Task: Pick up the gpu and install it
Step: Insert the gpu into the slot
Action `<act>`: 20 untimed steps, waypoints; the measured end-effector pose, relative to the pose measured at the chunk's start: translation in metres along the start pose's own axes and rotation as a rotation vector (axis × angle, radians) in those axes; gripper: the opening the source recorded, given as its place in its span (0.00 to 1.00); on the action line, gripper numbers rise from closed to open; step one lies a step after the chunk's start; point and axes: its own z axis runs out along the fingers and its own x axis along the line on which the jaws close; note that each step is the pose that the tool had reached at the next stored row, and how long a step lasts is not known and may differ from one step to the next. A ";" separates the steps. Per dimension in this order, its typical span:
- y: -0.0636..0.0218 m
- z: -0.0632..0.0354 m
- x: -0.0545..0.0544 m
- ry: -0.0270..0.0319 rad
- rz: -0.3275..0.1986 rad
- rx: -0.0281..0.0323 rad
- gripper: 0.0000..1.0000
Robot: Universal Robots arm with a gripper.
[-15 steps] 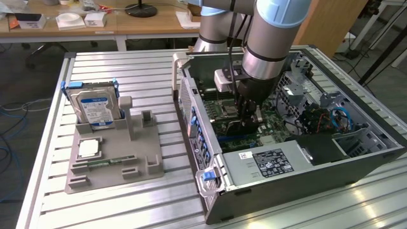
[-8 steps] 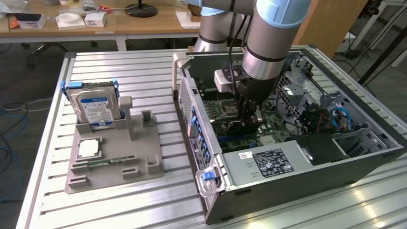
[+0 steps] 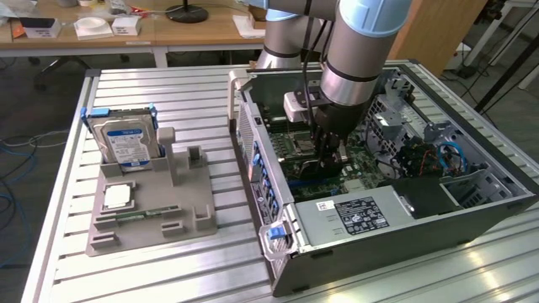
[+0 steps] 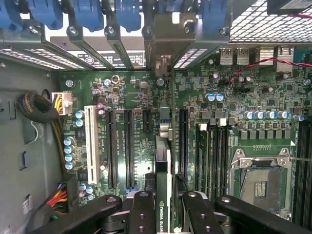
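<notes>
The end effector (image 4: 165,214) is clamped on the gpu (image 4: 165,180), edge-on and upright so its lower edge meets the motherboard (image 4: 214,122) deep inside the computer case (image 3: 471,214). Its bracket end points toward twelve o'clock in the wrist view, at the rear slot covers (image 4: 161,44). Crowding it: neighbouring slots, memory sticks (image 4: 217,156), the CPU socket (image 4: 261,180). Outside on the tabletop (image 3: 168,82), at nine o'clock of the case, the hard drive (image 3: 126,142) stands in its grey holder (image 3: 160,214).

The open computer case (image 3: 396,208) lies on the table (image 3: 194,271), the parts holder (image 3: 151,208) beside it to the exterior view's left. A hard drive (image 3: 126,142) stands in the holder. Inside the case, the gripper (image 3: 330,165) holds the gpu (image 4: 165,195) edge-on above the motherboard (image 4: 136,97).
</notes>
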 end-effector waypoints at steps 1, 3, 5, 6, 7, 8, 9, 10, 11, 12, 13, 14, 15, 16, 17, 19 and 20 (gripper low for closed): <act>0.0000 0.0003 0.000 0.0000 0.000 0.0004 0.26; 0.0000 0.0016 0.000 -0.0004 0.000 0.0027 0.26; 0.0001 0.0018 0.000 -0.0002 0.000 0.0030 0.26; 0.0000 0.0017 0.000 -0.0001 0.000 0.0030 0.26; 0.0001 0.0017 0.000 -0.0001 0.000 0.0031 0.26; 0.0001 0.0010 0.000 -0.0002 0.000 0.0030 0.26; 0.0000 -0.0005 0.000 -0.0005 0.000 0.0030 0.26; 0.0000 -0.0030 0.000 -0.0002 0.000 0.0025 0.26; 0.0000 -0.0049 0.000 -0.0005 0.000 0.0026 0.26; -0.0001 -0.0056 0.000 -0.0004 0.000 0.0028 0.26; -0.0001 -0.0056 0.000 -0.0015 0.000 0.0033 0.26; -0.0002 -0.0057 0.000 -0.0038 0.000 0.0041 0.26; -0.0002 -0.0055 0.000 -0.0059 0.000 0.0049 0.26; -0.0002 -0.0051 0.000 -0.0073 0.000 0.0054 0.26; -0.0002 -0.0049 0.000 -0.0083 0.000 0.0057 0.26; -0.0003 -0.0048 0.000 -0.0095 0.000 0.0058 0.26; -0.0011 -0.0047 0.000 -0.0097 0.000 0.0056 0.26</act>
